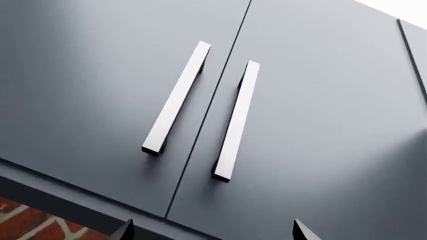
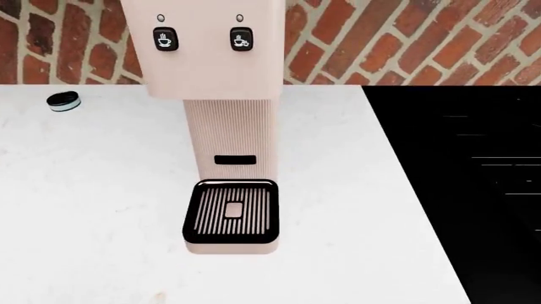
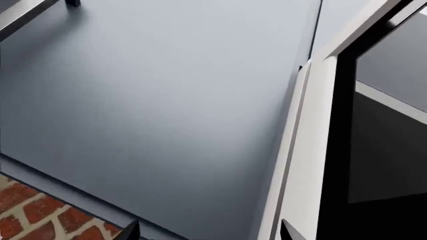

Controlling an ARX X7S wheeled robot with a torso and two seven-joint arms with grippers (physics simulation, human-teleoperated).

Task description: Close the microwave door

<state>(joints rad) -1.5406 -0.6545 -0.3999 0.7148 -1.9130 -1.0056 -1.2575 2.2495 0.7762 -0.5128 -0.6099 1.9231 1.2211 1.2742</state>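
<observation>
The microwave shows only in the right wrist view, as a white-edged panel around a dark pane or cavity, beside a grey cabinet door. It looks like the microwave door seen edge-on, but I cannot tell how far it stands open. My right gripper is open, with only its two dark fingertips showing, one close under the white edge and touching nothing. My left gripper is open too, its fingertips wide apart below two grey cabinet doors. Neither gripper appears in the head view.
The head view looks down on a pink coffee machine with a black drip tray on a white counter. A small round dark object lies at the back left. A black surface borders the counter on the right. Steel cabinet handles hang above the left gripper.
</observation>
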